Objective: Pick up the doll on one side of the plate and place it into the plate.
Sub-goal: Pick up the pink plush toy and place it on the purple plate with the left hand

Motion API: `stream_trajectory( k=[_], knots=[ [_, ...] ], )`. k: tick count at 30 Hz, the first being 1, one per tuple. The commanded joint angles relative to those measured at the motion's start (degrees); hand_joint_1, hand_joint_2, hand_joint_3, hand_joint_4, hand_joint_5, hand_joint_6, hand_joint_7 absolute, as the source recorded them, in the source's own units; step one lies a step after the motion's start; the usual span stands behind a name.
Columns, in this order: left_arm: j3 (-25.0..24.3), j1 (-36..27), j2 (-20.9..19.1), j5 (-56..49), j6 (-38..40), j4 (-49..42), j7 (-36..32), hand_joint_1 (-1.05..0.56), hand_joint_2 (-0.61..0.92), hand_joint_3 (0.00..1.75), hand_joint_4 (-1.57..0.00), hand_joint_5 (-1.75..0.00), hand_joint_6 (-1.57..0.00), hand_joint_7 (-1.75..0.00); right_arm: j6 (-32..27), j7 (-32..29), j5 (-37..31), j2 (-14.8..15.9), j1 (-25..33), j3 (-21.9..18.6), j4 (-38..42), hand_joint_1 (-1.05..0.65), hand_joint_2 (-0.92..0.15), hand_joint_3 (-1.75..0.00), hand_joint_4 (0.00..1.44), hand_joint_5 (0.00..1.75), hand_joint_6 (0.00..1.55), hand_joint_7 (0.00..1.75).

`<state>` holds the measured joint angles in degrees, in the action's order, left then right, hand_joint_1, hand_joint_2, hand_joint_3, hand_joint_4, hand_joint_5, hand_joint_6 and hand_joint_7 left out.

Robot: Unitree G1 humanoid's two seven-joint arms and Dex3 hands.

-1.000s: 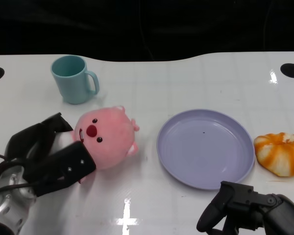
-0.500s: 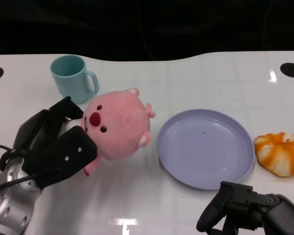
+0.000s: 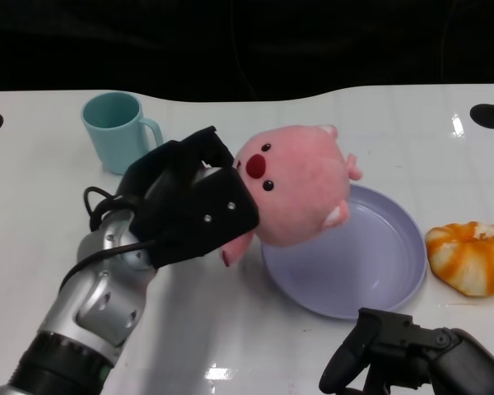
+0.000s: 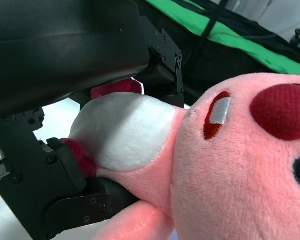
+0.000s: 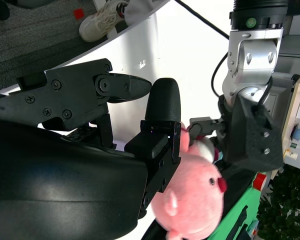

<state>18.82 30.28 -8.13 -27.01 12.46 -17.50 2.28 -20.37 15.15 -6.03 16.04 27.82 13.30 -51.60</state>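
- Left hand (image 3: 189, 210): I have it gripping the pink plush doll (image 3: 300, 193); the left wrist view shows the black fingers (image 4: 65, 200) closed around the doll's white belly and lower body.
- Doll: carried clear of the white bench (image 3: 255, 346), tilted, face toward the camera. In the head view it overlaps the left rim of the lilac plate (image 3: 370, 271); I judge it to hang above that rim rather than rest in the dish, though its height above the plate cannot be read exactly.
- Right hand (image 3: 403, 358): raised over the near right of the bench, holding nothing. Its fingers look curled downward in the head view; whether they are fully closed I cannot tell.
- Bystanders: a teal mug (image 3: 119, 132) at the far left and an orange-and-white pumpkin-like plush (image 3: 469, 257) just right of the plate, both apart from the hands.
- Progress: pickup looks done, and the carry has reached the plate's edge.
- Remaining, in my judgement: bring the doll over the plate's centre, lower it, spread the fingers, and draw the left hand away without dragging the doll off the rim.
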Motion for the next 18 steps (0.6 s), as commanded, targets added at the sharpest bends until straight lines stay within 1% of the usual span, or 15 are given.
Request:
stream_trajectory(
  k=[1,7,9,12,16,17,18],
  knots=[
    [2.9,4.5,2.3,-2.6,4.3,-2.3,1.6,-0.22,0.48,1.17,-0.97,-1.75,-0.74,-1.75,-0.3,-0.5,-0.5,0.3,0.2,0.3,-0.8,-0.26,-0.92,-0.35,0.68,1.59,0.6,1.3],
    [6.0,9.2,6.9,-4.4,10.5,-7.1,3.2,-0.24,0.49,1.16,-0.93,-1.75,-0.7,-1.75,-0.4,-0.6,-1.0,0.0,0.4,0.8,-1.2,-0.26,-0.92,-0.35,0.68,1.58,0.6,1.3],
    [7.0,10.6,8.3,-4.9,11.8,-9.0,3.5,-0.24,0.53,1.1,-0.89,-1.75,-0.67,-1.72,-0.5,-0.7,-0.9,-0.1,0.4,1.0,-1.2,-0.26,-0.92,-0.35,0.68,1.58,0.6,1.3],
    [8.0,11.9,10.0,-5.2,12.4,-11.6,3.0,-0.25,0.59,0.97,-0.87,-1.75,-0.69,-1.63,-0.4,-0.8,-1.0,-0.2,0.4,1.2,-1.2,-0.26,-0.92,-0.35,0.68,1.58,0.6,1.3],
    [8.2,12.9,11.4,-4.9,12.9,-13.3,2.8,-0.22,0.59,0.91,-0.86,-1.75,-0.69,-1.59,-0.3,-1.2,-1.4,-0.3,0.3,1.8,-1.2,-0.26,-0.92,-0.35,0.69,1.58,0.6,1.3],
    [8.0,13.0,11.7,-4.6,13.2,-13.4,3.0,-0.21,0.58,0.88,-0.85,-1.75,-0.7,-1.57,-0.3,-1.3,-1.5,-0.3,0.2,2.0,-1.3,-0.26,-0.92,-0.35,0.69,1.58,0.6,1.3],
    [7.7,13.1,11.9,-4.4,13.7,-13.3,3.3,-0.21,0.58,0.83,-0.84,-1.75,-0.7,-1.5,-0.5,-1.4,-1.6,-0.3,0.3,2.1,-1.4,-0.26,-0.92,-0.35,0.69,1.58,0.6,1.3]
  ],
)
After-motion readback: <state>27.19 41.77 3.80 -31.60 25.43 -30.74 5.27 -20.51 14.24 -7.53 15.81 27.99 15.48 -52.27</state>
